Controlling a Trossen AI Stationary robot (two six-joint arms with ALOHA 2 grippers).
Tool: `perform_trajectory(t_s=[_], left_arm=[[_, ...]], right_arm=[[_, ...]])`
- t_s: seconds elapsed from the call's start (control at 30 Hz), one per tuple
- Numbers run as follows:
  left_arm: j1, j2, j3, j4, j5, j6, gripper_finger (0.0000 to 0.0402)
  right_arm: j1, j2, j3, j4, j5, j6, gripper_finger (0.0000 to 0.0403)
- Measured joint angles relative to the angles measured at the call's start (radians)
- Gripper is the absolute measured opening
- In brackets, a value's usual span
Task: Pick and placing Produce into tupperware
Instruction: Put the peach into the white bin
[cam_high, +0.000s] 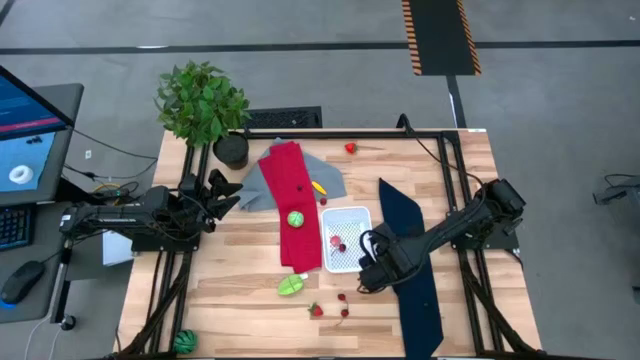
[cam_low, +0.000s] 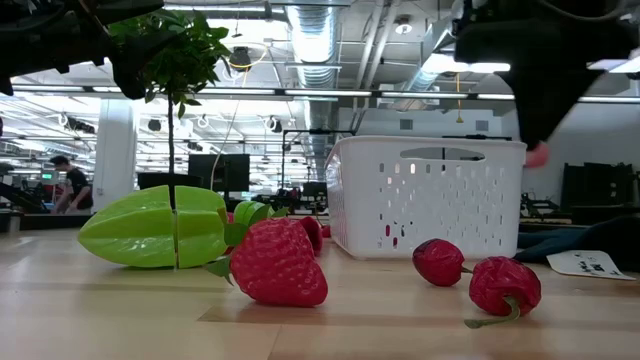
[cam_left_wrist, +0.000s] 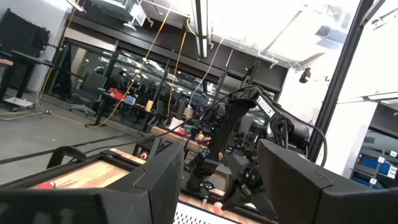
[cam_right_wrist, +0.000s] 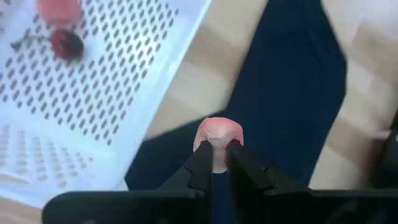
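One pink fruit (cam_right_wrist: 217, 138) pinched in right gripper (cam_right_wrist: 217, 163) over navy cloth (cam_right_wrist: 292, 93), beside tub (cam_right_wrist: 93, 93) mid-bench. Thin grip; could slip, falling short. Left gripper (cam_left_wrist: 221, 180) parted, idle.

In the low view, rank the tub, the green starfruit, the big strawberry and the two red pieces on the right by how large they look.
1. Tub
2. Starfruit
3. Strawberry, though it sits nearest the camera, so this is unsure
4. The two red pieces look alike; no ranking between them.
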Motion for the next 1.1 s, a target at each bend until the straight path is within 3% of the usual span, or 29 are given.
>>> perform_trajectory(t_s=[0.17, 0.33, 0.47, 0.7, 0.9, 1.1], left_arm=[[0.000, 0.000, 0.000, 0.000, 0.000, 0.000, 0.0196], [0.000, 0.000, 0.000, 0.000, 0.000, 0.000, 0.0196], [0.000, 0.000, 0.000, 0.000, 0.001, 0.000, 0.0196], [0.000, 0.000, 0.000, -0.001, 0.001, 0.000, 0.0196], [0.000, 0.000, 0.000, -0.001, 0.001, 0.000, 0.0196], [0.000, 0.000, 0.000, -0.001, 0.001, 0.000, 0.0196]], right_arm=[[-0.018, 0.000, 0.072, -0.009, 0.116, -0.055, 0.0060], [-0.036, 0.000, 0.104, 0.160, 0.151, -0.213, 0.0060], [-0.062, 0.000, 0.104, 0.264, 0.084, -0.281, 0.0060], [-0.082, 0.000, 0.104, 0.265, 0.075, -0.282, 0.0060], [-0.108, 0.000, 0.067, 0.302, -0.025, -0.281, 0.0060], [-0.104, 0.000, 0.057, 0.319, -0.018, -0.290, 0.0060]])
